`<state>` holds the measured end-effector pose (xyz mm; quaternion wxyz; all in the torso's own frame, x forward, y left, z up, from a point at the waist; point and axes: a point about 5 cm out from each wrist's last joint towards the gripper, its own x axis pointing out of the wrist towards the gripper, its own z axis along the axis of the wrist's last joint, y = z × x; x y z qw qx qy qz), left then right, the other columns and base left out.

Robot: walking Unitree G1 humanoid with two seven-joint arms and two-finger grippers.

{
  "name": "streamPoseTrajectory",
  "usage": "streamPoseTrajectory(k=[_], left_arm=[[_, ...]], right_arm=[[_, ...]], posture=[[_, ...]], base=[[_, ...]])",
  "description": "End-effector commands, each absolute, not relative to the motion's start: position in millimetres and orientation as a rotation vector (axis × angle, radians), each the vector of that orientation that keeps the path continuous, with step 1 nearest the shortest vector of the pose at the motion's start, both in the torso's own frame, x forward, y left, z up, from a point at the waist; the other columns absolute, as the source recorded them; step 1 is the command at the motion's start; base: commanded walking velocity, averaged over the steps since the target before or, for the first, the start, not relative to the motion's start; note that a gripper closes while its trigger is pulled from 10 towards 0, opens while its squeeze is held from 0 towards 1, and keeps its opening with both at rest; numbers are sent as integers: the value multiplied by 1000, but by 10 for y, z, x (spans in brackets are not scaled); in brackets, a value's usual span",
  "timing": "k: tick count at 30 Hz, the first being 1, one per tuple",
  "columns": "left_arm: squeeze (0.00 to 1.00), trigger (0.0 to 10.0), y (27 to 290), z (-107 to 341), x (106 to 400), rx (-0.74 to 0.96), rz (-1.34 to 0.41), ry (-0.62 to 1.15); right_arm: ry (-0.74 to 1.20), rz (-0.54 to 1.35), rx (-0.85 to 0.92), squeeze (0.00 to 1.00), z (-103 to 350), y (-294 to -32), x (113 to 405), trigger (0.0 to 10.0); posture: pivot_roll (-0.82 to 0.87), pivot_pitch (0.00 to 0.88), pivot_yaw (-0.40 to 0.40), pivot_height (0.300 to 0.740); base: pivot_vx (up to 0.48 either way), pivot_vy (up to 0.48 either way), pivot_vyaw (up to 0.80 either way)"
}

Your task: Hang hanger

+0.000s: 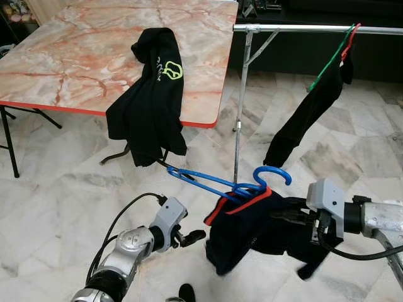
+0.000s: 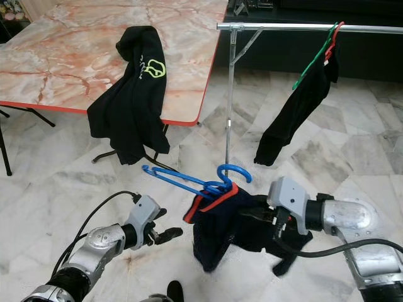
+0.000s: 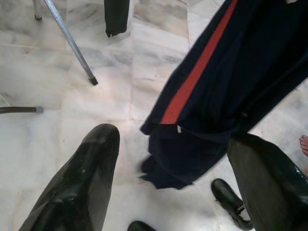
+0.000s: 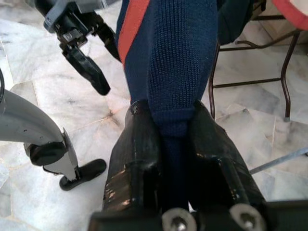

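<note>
My right gripper (image 4: 171,126) was clamped on the navy garment (image 2: 242,229) below the rail (image 2: 302,26) — blue hanger (image 2: 195,182) atop it; my left gripper (image 3: 173,178) gaped beside it.

Both arms (image 1: 129,246) are silver metal with grey wrist blocks (image 1: 325,198) and looping black cables (image 1: 119,217). Glossy black fingers (image 3: 82,178) end each gripper. Two screws (image 4: 175,222) sit at the right gripper's base.

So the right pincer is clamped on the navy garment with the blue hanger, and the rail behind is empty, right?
Not quite. The rail is not empty: a dark garment hangs there, as the left eye view shows. The right pincer is indeed clamped on the navy garment with the blue hanger.
</note>
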<state>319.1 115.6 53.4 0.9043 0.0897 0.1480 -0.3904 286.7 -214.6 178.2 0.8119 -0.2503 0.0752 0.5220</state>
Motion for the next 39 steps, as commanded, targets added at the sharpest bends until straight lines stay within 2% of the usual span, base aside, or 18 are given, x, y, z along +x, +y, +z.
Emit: streamPoseTrajectory(k=[1, 8, 16, 17, 18, 19, 23, 24, 39], left_arm=[[0, 10000, 1159, 501, 3174, 176, -823, 315], [0, 10000, 1092, 482, 3162, 177, -843, 308], [0, 10000, 1046, 493, 3177, 170, -839, 294], [0, 3569, 1046, 493, 3180, 170, -838, 293], [0, 3569, 1046, 493, 3180, 170, -838, 293], [0, 2353, 1046, 502, 3186, 169, -837, 285], [0, 1843, 1049, 548, 3224, 156, -816, 260], [0, 0, 1049, 566, 3242, 154, -804, 251], [0, 0, 1046, 554, 3227, 164, -840, 249]], right_arm=[[89, 1177, -522, 0, 1861, -1954, 2878, 0], [29, 1224, -500, 0, 1920, -1732, 2931, 0], [40, 1243, -504, 0, 1899, -1704, 2907, 0], [45, 1244, -503, 0, 1885, -1708, 2896, 0], [45, 1244, -503, 0, 1885, -1708, 2896, 0], [49, 1243, -499, 0, 1874, -1712, 2889, 0], [57, 1239, -492, 0, 1849, -1722, 2879, 0], [59, 1242, -487, 0, 1839, -1717, 2874, 0], [60, 1235, -489, 0, 1834, -1701, 2892, 0]], posture=[[-84, 209, 48, 740], [-86, 196, 52, 740], [-87, 185, 52, 740], [-91, 179, 54, 740], [-91, 179, 54, 740], [-91, 179, 54, 740], [-93, 176, 53, 740], [-90, 171, 53, 740], [-90, 161, 53, 740]], base=[[0, 0, 0], [0, 0, 0], [0, 0, 0], [0, 0, 0], [0, 0, 0], [0, 0, 0], [0, 0, 0], [0, 0, 0], [0, 0, 0]])
